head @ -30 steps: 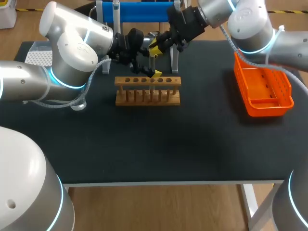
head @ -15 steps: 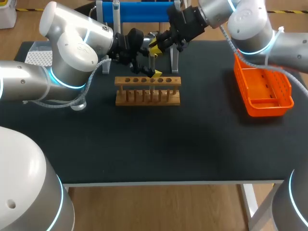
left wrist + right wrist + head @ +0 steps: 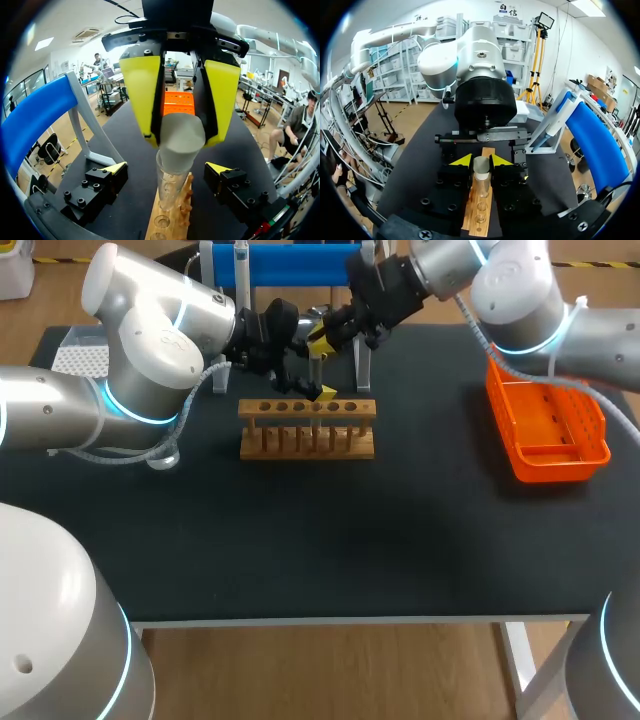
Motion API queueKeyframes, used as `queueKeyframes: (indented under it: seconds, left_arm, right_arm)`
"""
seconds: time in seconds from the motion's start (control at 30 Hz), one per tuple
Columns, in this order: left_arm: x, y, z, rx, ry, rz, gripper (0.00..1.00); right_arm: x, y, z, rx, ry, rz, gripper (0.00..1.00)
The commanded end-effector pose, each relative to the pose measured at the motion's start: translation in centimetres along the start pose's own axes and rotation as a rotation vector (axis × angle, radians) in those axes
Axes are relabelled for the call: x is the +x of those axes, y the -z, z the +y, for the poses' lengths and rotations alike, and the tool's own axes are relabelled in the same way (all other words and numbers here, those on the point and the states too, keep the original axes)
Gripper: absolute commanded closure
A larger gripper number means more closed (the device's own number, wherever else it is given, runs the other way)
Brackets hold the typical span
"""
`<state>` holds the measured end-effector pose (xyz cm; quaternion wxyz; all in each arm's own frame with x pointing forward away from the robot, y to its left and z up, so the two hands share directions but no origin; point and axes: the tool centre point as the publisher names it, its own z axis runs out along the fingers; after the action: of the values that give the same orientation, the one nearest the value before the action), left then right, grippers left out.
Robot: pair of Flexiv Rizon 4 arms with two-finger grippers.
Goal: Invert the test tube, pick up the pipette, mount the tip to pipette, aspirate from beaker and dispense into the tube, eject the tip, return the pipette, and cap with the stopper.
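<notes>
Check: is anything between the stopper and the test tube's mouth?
Nothing visible. The right gripper holds the stopper at the mouth of the test tube; the left gripper is open, jaws either side, not touching it.

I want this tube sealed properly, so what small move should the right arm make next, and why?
Probably ease the right pincer straight down a touch. It is shut on the pale grey tapered stopper, whose lower end sits at the mouth of the clear glass test tube in the wooden rack; most of it shows above the rim, so it looks unseated.
</notes>
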<state>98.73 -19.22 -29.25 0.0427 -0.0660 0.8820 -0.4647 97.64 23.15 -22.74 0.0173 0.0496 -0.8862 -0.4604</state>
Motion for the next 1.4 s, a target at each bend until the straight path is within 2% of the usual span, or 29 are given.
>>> queueKeyframes:
  seconds: [0.03,0.97,1.0,1.07,1.1,1.13,1.23,1.4]
  left_arm:
    - [-0.1,0.0,-0.1,-0.004,0.001,0.003,0.0]
    - [-0.1,0.0,-0.1,-0.004,0.001,0.003,0.0]
    - [-0.1,0.0,-0.1,-0.004,0.001,0.003,0.0]
    - [-0.1,0.0,-0.1,-0.004,0.001,0.003,0.0]
    - [-0.1,0.0,-0.1,-0.004,0.001,0.003,0.0]
    - [-0.1,0.0,-0.1,-0.004,0.001,0.003,0.0]
    - [-0.1,0.0,-0.1,-0.004,0.001,0.003,0.0]
    - [-0.1,0.0,-0.1,-0.004,0.001,0.003,0.0]
  right_arm:
    - [-0.2,-0.1,-0.1,0.003,-0.002,0.004,1.0]
    - [0.2,-0.4,-1.1,0.022,-0.001,0.004,1.0]
    - [0.2,-0.4,-1.1,0.013,-0.005,0.003,0.88]
    - [0.2,-0.2,-1.1,0.008,-0.007,-0.005,0.35]
    - [0.2,-0.1,-1.1,0.0,-0.009,-0.005,0.04]
    - [0.2,0.1,-1.1,-0.007,-0.012,-0.006,0.0]
    - [0.3,0.7,-1.0,-0.05,-0.002,-0.009,0.0]
    - [0.6,2.5,-0.6,-0.19,0.013,-0.01,0.0]
